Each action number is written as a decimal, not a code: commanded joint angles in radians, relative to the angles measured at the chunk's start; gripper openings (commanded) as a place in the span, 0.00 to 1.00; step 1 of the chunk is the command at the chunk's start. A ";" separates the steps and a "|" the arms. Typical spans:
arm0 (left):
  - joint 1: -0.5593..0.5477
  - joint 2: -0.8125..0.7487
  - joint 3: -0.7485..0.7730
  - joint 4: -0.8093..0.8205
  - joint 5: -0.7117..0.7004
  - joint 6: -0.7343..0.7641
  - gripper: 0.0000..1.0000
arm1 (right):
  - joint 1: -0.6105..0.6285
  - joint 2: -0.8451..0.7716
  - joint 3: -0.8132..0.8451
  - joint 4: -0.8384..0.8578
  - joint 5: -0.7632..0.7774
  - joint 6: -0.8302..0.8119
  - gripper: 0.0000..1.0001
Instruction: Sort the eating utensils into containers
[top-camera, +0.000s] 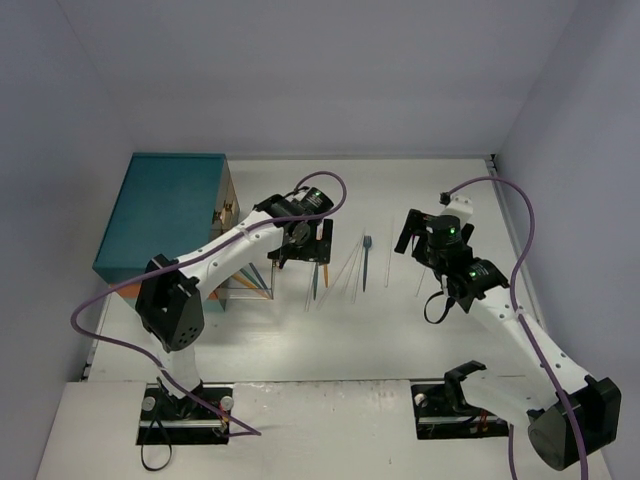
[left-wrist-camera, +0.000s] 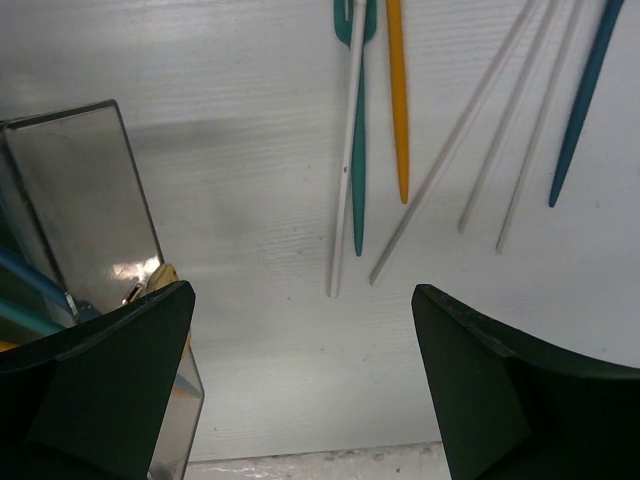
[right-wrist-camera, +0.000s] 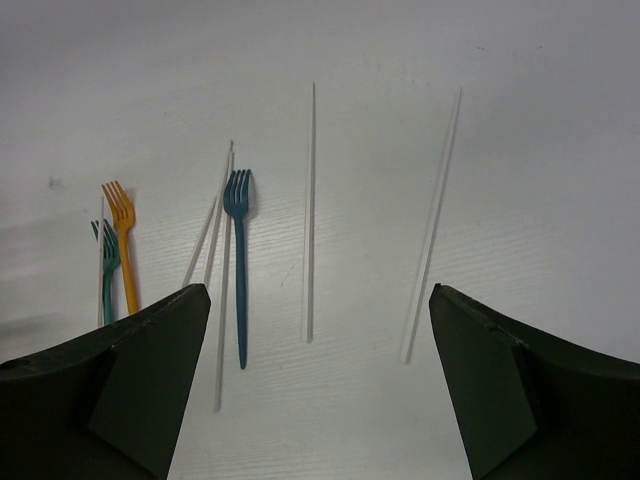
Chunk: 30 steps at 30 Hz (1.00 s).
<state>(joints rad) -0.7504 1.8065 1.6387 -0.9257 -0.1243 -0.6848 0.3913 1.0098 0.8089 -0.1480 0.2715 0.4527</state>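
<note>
Loose eating utensils lie on the white table between my arms. They are a blue fork (right-wrist-camera: 239, 260), an orange fork (right-wrist-camera: 124, 250), a teal fork (right-wrist-camera: 107, 270) and several pale chopsticks (right-wrist-camera: 309, 210). The containers are drawers of a teal chest (top-camera: 165, 215) at the left. One clear drawer (left-wrist-camera: 90, 200) is pulled out with blue utensils inside. My left gripper (left-wrist-camera: 303, 300) hangs open and empty beside that drawer, near the orange utensil (left-wrist-camera: 398, 100) and the chopsticks (left-wrist-camera: 455, 140). My right gripper (right-wrist-camera: 318, 295) is open and empty above two chopsticks; in the top view it (top-camera: 412, 240) sits right of the blue fork (top-camera: 366, 262).
Grey walls close in the table on three sides. The chest (top-camera: 165, 215) fills the back left corner, its open drawer (top-camera: 245, 282) reaching toward the left arm. A lone chopstick (top-camera: 421, 285) lies under the right arm. Purple cables loop over both arms.
</note>
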 joint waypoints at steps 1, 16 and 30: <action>0.062 -0.078 -0.041 0.008 -0.061 -0.027 0.89 | -0.011 -0.015 -0.001 0.013 -0.004 -0.007 0.89; 0.234 -0.173 -0.112 -0.083 -0.253 0.066 0.89 | -0.019 0.011 0.007 0.015 -0.006 -0.010 0.91; 0.255 -0.135 -0.100 -0.147 -0.387 0.118 0.89 | -0.020 -0.014 -0.005 0.010 -0.004 -0.009 0.91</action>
<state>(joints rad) -0.5111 1.6840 1.5181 -1.0143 -0.3911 -0.5931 0.3790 1.0126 0.8022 -0.1616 0.2596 0.4450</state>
